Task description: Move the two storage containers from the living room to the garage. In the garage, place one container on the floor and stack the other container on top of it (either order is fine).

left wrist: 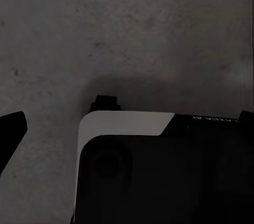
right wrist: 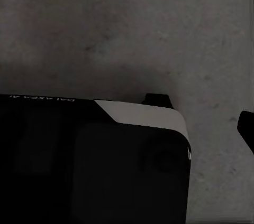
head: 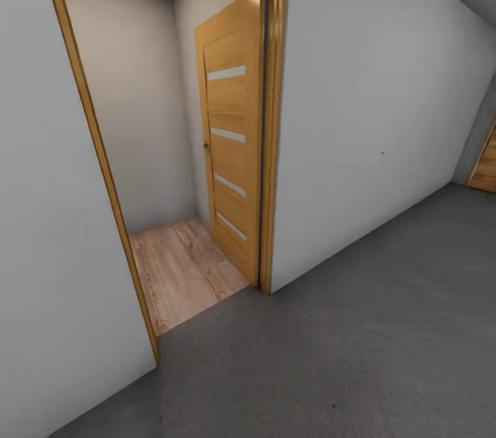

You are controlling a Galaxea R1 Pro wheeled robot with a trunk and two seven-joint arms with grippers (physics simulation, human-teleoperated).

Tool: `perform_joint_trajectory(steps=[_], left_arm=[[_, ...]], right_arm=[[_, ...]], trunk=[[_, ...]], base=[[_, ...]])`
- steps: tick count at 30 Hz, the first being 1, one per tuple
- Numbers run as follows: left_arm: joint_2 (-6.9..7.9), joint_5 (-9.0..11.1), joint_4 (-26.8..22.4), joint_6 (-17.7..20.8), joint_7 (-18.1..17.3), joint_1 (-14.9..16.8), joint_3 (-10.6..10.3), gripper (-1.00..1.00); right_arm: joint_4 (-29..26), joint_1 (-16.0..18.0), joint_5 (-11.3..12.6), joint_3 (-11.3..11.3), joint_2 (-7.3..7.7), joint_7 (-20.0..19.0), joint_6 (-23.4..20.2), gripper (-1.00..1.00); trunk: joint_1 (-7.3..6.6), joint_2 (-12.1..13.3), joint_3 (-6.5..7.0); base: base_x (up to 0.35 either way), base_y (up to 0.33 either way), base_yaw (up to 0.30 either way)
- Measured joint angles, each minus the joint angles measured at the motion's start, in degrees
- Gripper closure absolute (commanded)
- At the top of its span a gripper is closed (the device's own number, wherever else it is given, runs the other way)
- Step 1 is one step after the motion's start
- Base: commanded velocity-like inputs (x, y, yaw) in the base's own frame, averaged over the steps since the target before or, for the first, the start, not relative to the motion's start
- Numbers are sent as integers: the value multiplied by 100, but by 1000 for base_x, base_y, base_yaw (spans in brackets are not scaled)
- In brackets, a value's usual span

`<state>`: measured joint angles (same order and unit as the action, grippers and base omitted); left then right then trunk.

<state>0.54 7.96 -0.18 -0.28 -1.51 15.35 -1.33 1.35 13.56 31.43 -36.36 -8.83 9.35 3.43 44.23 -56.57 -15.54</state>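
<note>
One open wooden panel door [head: 233, 142] stands past the doorway at left in the head view, wood-plank floor [head: 182, 269] beyond, dark concrete floor [head: 358, 348] near. Both wrist views look down on that concrete and the robot's base [left wrist: 159, 171]; jaw state cannot be told. No storage containers are in sight; judged rigid and light, best gripped at a wall's rim.

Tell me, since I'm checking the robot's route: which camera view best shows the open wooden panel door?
The head view: the open wooden panel door stands swung inward beyond its wooden frame, over light wood-plank flooring. Both wrist views look down at the dark grey concrete floor and the robot's black-and-white base, not the door.
</note>
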Motion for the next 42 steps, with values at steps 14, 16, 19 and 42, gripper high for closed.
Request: perform_joint_trajectory(steps=[14,16,19,42], left_arm=[[-18,-10,-1,20,-14,-1,0,-100],[-17,-10,-1,20,-12,-1,0,-100],[-13,-10,-1,19,-10,-1,0,-100],[-20,-10,1,35,-16,-1,0,-100]], right_arm=[[0,0,0,1,0,0,-1,-100],[0,0,0,-1,1,0,-1,-100],[0,0,-4,-1,2,0,-1,-100],[0,0,-20,-6,4,0,-1,-100]], trunk=[[-3,-1,0],[-3,-1,0],[-3,-1,0],[-3,-1,0]], base=[[292,0,-11],[319,0,0],[259,0,0],[208,0,0]])
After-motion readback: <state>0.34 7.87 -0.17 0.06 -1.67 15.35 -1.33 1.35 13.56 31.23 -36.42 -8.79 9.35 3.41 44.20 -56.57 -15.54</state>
